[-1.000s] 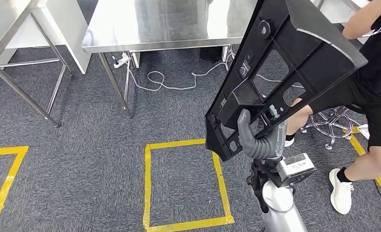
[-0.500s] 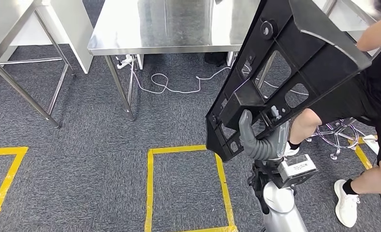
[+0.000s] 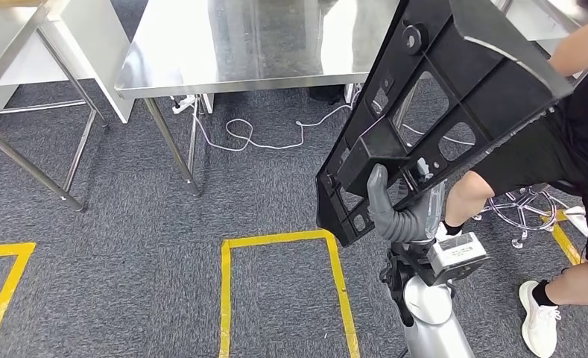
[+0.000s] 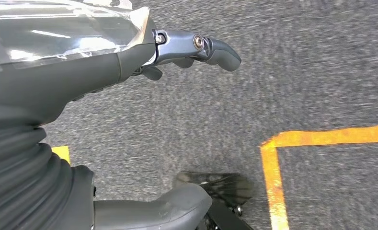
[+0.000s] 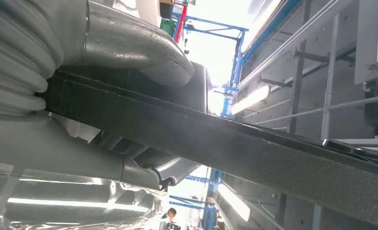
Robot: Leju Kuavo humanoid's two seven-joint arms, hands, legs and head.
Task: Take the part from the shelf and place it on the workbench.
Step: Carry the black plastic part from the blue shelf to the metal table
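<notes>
A large black plastic part (image 3: pixel 440 97), a flat frame with ribs and several cut-out windows, is held up off the floor in the right hand (image 3: pixel 399 212), tilted so that its long body rises up and away from the hand toward the far right. The lower end of the part is gripped: the grey thumb is laid up across one face of the frame while the darker fingers are wrapped behind its edge. In the right wrist view the same part (image 5: pixel 254 148) is seen as a dark bar clamped between the thumb above and the fingers (image 5: pixel 143 165) below it. The left hand (image 4: pixel 143 57) is seen from its wrist camera hanging above grey carpet (image 4: pixel 297 72), holding nothing, with its fingers loosely extended and apart from the thumb. Beyond the right hand and the part, a steel workbench (image 3: pixel 223 45) is seen, with a white cable (image 3: pixel 257 138) coiled on the carpet beneath it. A second steel table (image 3: pixel 15 45) stands well off to the left of the hand. Just left of the right hand, a rectangle of yellow tape (image 3: pixel 279 242) is marked on the floor. To the right of the hand, close behind the part, a person (image 3: pixel 574 149) in black clothes and white shoes is sitting on a stool.
</notes>
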